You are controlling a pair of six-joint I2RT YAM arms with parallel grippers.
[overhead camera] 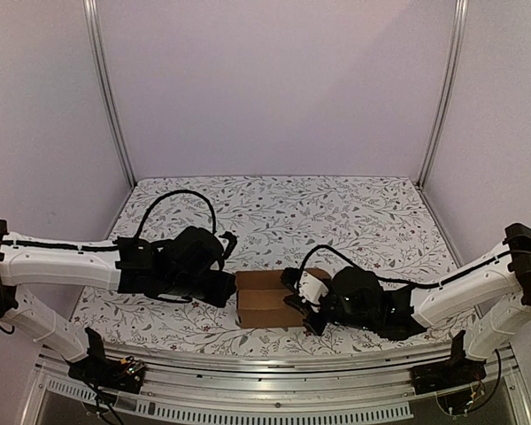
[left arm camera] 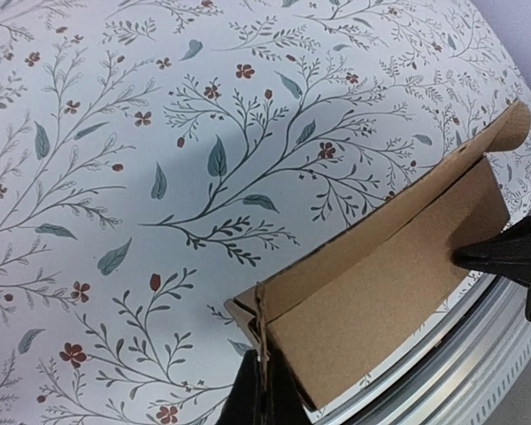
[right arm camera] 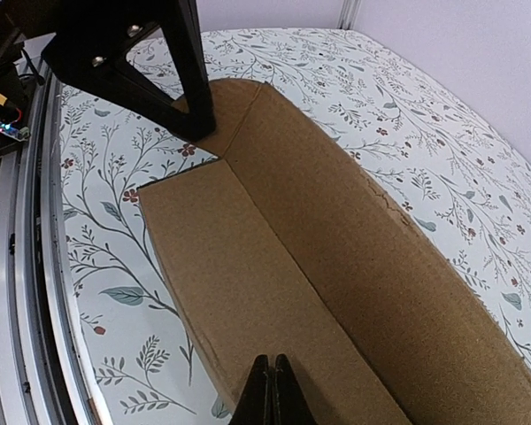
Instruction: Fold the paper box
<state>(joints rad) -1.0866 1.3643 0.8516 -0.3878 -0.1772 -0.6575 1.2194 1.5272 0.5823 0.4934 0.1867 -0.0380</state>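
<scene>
The paper box [overhead camera: 264, 305] is plain brown cardboard, lying near the table's front edge between both arms. My left gripper [overhead camera: 234, 288] is at its left end. In the left wrist view the left gripper [left arm camera: 265, 394] is shut on a thin upright cardboard edge at the corner of the paper box [left arm camera: 380, 283]. My right gripper [overhead camera: 303, 310] is at the right end. In the right wrist view the right gripper [right arm camera: 273, 367] is shut, empty, its tips against the flat panel of the paper box [right arm camera: 248, 266], beside a raised side wall. The left gripper [right arm camera: 197, 119] shows at the far end.
The floral tablecloth [overhead camera: 336, 221] covers the table. A metal rail [overhead camera: 248, 359] runs along the near edge, close to the box, and shows as the rail [right arm camera: 18, 266] in the right wrist view. Pale walls and upright posts [overhead camera: 111, 97] enclose the back and sides.
</scene>
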